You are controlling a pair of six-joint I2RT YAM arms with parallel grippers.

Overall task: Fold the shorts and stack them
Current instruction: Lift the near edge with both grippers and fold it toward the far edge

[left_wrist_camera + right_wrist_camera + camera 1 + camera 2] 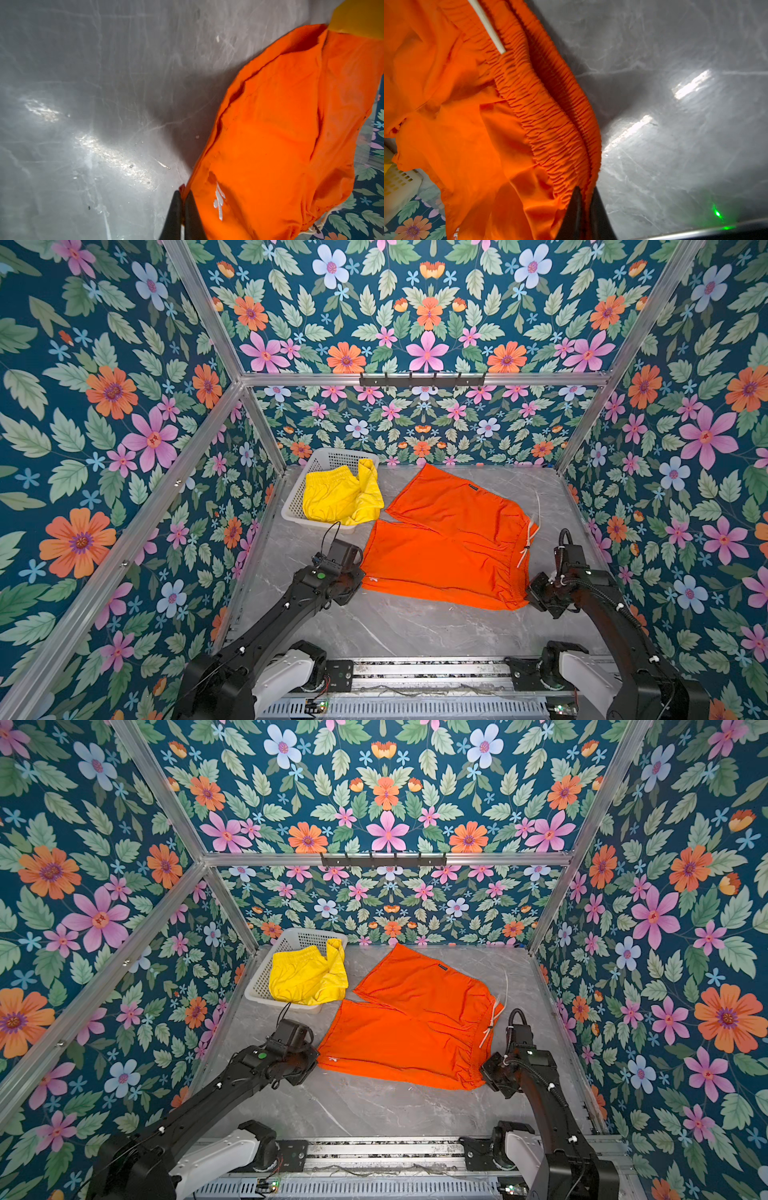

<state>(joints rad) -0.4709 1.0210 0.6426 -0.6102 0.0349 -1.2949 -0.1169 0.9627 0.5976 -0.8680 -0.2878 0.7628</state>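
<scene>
Lying flat mid-table, the orange shorts point(449, 539) cover the grey marble table point(395, 626); the left gripper point(182, 194) is clamped on their hem corner at eight o'clock; the right gripper point(586, 192) pinches the waistband corner at four o'clock; the yellow shorts point(338, 497) sit crumpled in the white basket point(296, 499) at ten o'clock.

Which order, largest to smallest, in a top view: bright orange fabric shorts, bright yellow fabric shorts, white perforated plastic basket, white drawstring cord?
1. bright orange fabric shorts
2. white perforated plastic basket, bright yellow fabric shorts: too close to rank
3. white drawstring cord
</scene>
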